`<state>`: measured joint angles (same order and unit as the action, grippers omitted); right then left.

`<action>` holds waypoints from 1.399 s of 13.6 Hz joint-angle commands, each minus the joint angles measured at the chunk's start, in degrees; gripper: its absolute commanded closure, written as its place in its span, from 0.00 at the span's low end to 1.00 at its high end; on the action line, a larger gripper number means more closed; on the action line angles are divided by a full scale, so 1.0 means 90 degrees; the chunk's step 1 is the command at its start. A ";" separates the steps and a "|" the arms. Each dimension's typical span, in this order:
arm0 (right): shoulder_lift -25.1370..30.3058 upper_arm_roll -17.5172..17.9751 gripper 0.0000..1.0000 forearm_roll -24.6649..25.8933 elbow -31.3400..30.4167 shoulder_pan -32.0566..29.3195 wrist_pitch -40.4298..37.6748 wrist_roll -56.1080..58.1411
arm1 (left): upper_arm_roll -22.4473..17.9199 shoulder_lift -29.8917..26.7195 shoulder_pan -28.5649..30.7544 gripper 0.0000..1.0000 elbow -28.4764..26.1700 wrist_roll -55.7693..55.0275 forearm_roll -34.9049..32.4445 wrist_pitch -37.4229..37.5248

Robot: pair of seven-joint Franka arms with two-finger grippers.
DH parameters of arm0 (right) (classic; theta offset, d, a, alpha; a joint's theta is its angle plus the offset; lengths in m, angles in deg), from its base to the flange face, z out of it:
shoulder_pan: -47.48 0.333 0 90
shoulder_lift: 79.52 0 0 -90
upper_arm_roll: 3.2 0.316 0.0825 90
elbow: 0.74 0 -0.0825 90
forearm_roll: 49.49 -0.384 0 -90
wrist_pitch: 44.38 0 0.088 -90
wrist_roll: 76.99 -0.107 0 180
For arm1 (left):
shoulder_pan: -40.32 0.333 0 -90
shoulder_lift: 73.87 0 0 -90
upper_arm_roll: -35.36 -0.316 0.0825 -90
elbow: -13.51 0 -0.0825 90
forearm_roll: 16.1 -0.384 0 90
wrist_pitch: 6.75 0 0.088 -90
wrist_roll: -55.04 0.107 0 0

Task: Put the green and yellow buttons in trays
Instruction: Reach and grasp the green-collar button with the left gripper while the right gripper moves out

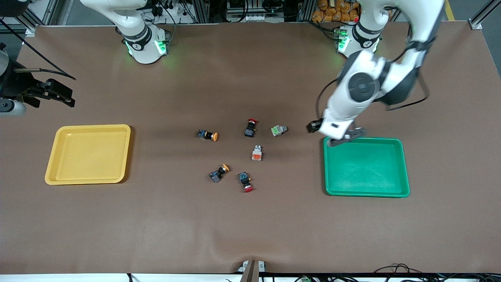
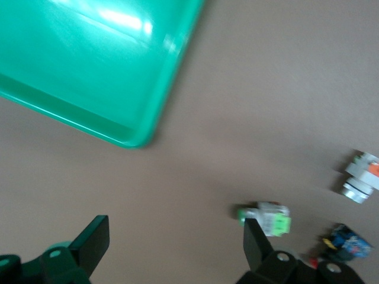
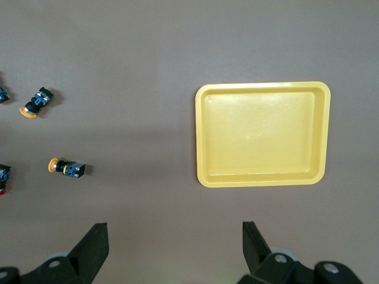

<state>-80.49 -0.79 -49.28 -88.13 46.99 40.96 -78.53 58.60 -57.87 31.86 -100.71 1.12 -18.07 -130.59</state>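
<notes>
a robotics lab — brown-covered table (image 1: 250, 227), aluminium framing (image 1: 35, 17) and cable bundles (image 1: 250, 9) at its edge.

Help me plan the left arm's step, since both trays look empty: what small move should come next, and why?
Probably ease the left gripper, jaws open, off the green tray's corner toward the green-faced button lying on the table nearby; it is the closest button and nothing is held yet. The right gripper waits near the yellow tray.

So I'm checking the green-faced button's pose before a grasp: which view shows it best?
The left wrist view: the green-faced button is close, though blurred. The front view shows it small, beside the red-capped switch. The right wrist view misses it.
</notes>
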 commanded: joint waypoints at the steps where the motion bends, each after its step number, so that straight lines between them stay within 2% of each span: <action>1: -0.0195 -0.0073 0.00 -0.0082 0.0170 0.0054 -0.0088 0.0034 | -0.0014 0.0535 -0.0542 0.00 0.0123 -0.0717 -0.0064 -0.0564; 4: -0.0341 -0.0073 0.00 -0.0053 0.0102 0.0064 -0.0098 0.0034 | 0.0006 0.1033 -0.0797 0.00 0.0211 -0.0737 -0.0064 -0.0965; 6: -0.0770 -0.0073 0.00 -0.0091 0.0140 0.0064 -0.0330 0.0053 | -0.0004 0.1375 -0.0886 0.00 0.0220 -0.0737 -0.0064 -0.1423; 10: -0.0937 -0.0073 0.00 -0.0082 0.0160 0.0045 -0.0332 0.0063 | -0.0033 0.1845 -0.1062 0.00 0.0220 -0.0893 -0.0054 -0.2020; 16: -0.1074 -0.0170 0.00 -0.0111 0.0141 0.0084 -0.0322 -0.0306 | -0.0082 0.2099 -0.1237 0.00 0.0328 -0.0972 -0.0064 -0.2051; 19: -0.1171 -0.0170 0.00 -0.0111 0.0102 0.0288 -0.0322 -0.0980 | -0.0335 0.2148 -0.1490 0.00 0.0328 -0.0962 -0.0074 -0.2051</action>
<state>-89.73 -1.64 -49.40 -88.28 47.60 39.03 -83.09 57.62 -39.16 20.75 -98.75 -6.02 -18.08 -148.87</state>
